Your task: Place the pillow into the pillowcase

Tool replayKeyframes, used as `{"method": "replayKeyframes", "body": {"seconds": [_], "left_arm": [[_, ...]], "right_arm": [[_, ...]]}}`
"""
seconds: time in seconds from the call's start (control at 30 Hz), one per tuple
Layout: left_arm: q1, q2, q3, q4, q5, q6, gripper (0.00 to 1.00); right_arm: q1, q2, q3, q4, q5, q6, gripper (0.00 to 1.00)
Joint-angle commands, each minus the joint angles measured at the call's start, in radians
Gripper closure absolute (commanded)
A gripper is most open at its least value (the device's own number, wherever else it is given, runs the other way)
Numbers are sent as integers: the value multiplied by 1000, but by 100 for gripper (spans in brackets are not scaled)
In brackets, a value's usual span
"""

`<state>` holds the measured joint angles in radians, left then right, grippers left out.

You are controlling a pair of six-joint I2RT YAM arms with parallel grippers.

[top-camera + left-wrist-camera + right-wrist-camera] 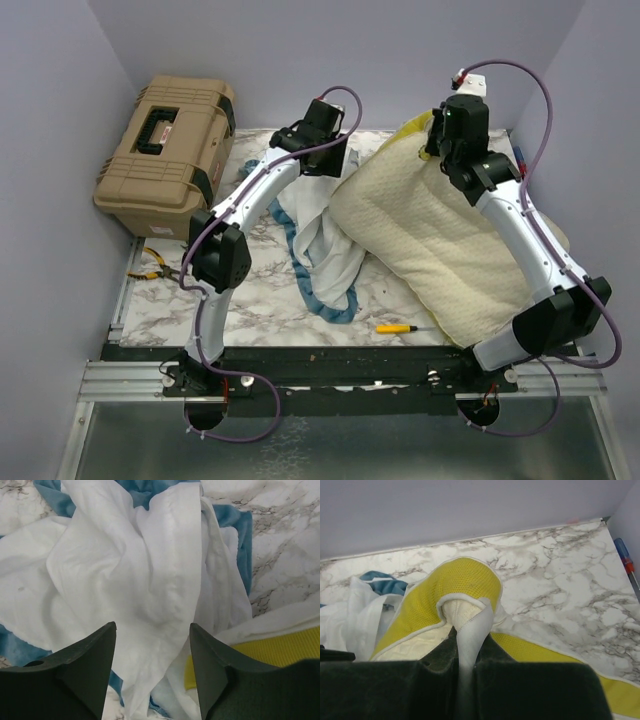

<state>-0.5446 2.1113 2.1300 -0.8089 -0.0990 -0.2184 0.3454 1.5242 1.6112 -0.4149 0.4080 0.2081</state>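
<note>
**Loose case mouth could get shoved, not filled**

My left gripper (152, 630) hangs jaws apart, holding nothing, over the pillowcase (150, 565), whose white lining faces up. My right gripper (470, 652) is clamped on the pillow (465, 587) corner. The pillow lies at the case's 3 o'clock. With the opening unheld, I'd expect pushing to bunch the fabric.

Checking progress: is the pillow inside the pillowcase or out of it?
Out. The pillow lies uncovered, its edge pinched in the right gripper; the pillowcase lies crumpled beside it, white inside showing.

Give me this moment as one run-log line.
left jaws: open over pillowcase | right jaws: shut on pillow edge | pillow: outside pillowcase
</note>
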Motion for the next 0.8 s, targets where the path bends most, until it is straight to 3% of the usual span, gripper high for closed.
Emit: {"method": "replayKeyframes", "body": {"seconds": [0.0, 0.17, 0.3, 0.37, 0.43, 0.5, 0.77], "left_arm": [[-2, 83, 63, 15, 13, 23, 37], [-5, 158, 120, 42, 22, 11, 36], [-5, 183, 137, 74, -67, -10, 40], [-3, 188, 143, 90, -96, -14, 53], [-2, 187, 147, 103, -104, -15, 83], [-2, 178, 154, 103, -105, -15, 100], [5, 40, 47, 95, -153, 39, 100]], "right_arm": [[2, -106, -76, -63, 65, -5, 100], [2, -126, -108, -88, 32, 15, 100], [3, -124, -83, -98, 6, 19, 100], [2, -117, -60, -110, 2, 14, 100], [3, -113, -40, -118, 4, 7, 100], [2, -112, -27, -120, 7, -2, 100], [2, -113, -14, -118, 41, -44, 100]]}}
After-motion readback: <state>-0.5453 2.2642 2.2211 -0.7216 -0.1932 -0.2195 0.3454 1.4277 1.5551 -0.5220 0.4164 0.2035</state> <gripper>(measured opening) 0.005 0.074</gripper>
